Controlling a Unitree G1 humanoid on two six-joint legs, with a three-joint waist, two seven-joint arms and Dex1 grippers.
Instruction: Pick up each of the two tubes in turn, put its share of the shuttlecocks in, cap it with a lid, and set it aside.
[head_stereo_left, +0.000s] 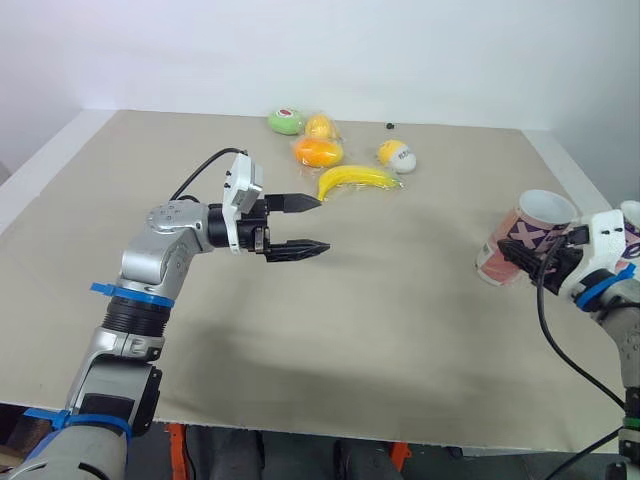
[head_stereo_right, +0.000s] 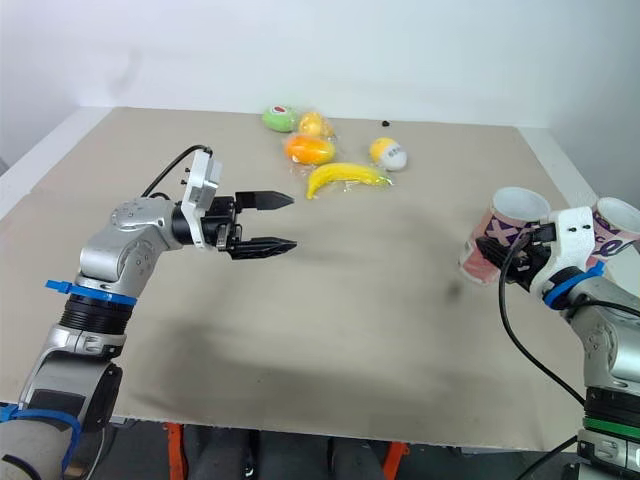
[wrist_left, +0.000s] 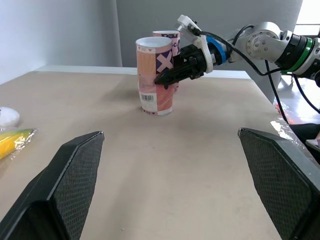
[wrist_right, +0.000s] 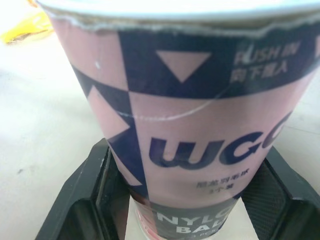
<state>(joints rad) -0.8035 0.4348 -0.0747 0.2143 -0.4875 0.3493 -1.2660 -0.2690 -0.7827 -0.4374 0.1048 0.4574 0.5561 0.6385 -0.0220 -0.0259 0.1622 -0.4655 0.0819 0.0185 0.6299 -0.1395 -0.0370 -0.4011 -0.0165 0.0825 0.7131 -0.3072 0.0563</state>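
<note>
The right gripper (head_stereo_left: 519, 263) is opening around the open-topped pink shuttlecock tube (head_stereo_left: 536, 214) between its two fingers at the right edge of the table (head_stereo_left: 400, 330). A second tube (wrist_left: 168, 37) stands just behind it, farther right. The left gripper (head_stereo_left: 322, 223) hangs over the table's left-centre with its fingers spread wide and holding nothing, just near of the wrapped banana (head_stereo_left: 356, 180).

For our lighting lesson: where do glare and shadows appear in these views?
Left eye view: the wrapped banana glints. Left wrist view: the front tube casts a soft shadow on the table. Right wrist view: the table looks washed out.
</note>
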